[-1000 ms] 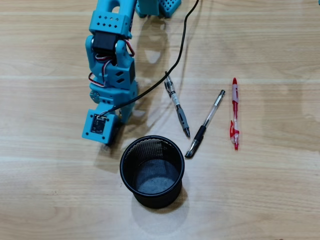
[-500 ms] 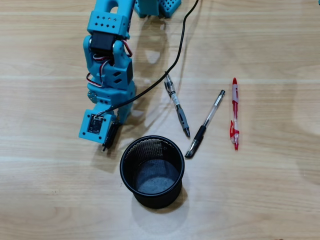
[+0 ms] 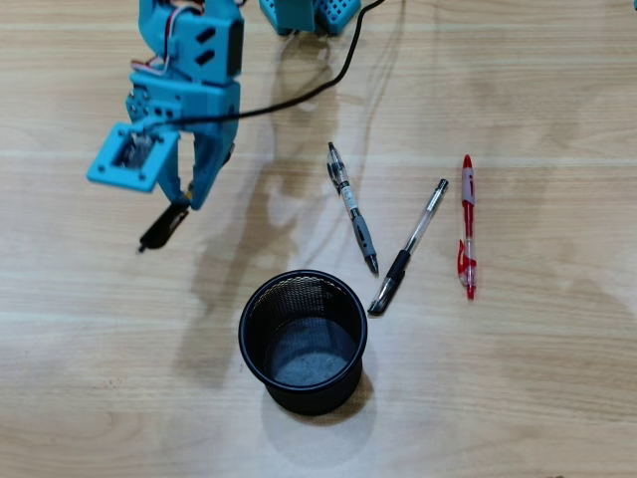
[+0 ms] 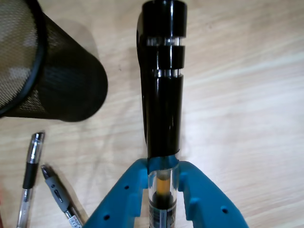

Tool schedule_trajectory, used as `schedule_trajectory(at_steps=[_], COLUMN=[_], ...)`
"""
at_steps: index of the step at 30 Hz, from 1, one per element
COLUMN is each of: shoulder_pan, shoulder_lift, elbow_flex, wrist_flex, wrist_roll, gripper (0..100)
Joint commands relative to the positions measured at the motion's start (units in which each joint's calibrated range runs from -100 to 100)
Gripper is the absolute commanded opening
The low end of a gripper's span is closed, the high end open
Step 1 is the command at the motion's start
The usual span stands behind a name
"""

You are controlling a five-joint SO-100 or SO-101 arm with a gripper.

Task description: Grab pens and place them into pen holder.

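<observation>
A: Where is the pincer (image 4: 163, 187) right now?

B: Raised over the counter (image 3: 557, 398), toward its far-left corner in the overhead view. Its 2 blue fingers (image 4: 130, 187) are clamped on the clear barrel of 1 black-capped pen (image 4: 162, 95), which juts out ahead of them in the wrist view.

A: Why hold it by the barrel like that?

B: My guess: gripping low on the barrel leaves most of the pen free beyond the fingers, so the free end can go into the cup first without the fingers reaching the rim.

A: And the pen holder (image 3: 303, 341)?

B: Upright near the middle of the counter's near edge, mouth open to the ceiling. I see only mesh and the floor of the cup, so it looks empty. In the wrist view it sits at the upper left, well apart from the held pen.

A: What about the others?

B: 3 lie flat on the counter, to the right of the cup and farther back: the grey-sleeved pen (image 3: 353, 207), the black-sleeved pen (image 3: 408, 248) and the red pen (image 3: 467, 226). They lie apart from one another, which should leave room for the fingers to close around each.

A: So how far along?

B: Early, I judge: 1 pen in hand, none in the cup.
</observation>
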Motion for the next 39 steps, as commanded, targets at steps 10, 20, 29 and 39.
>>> schedule_trajectory(at_steps=[10, 20, 29, 39], shoulder_pan=[-2.1, -9.5, -15.7, -19.5], shoulder_lift=[-24.7, -26.5, -25.4, -13.4], elbow_flex=[11.8, 13.8, 31.5, 30.9], wrist_flex=[-0.5, -13.7, -51.4, -88.4], wrist_roll=[0.3, 0.0, -0.2, -0.1], gripper=[2, 2, 2, 2])
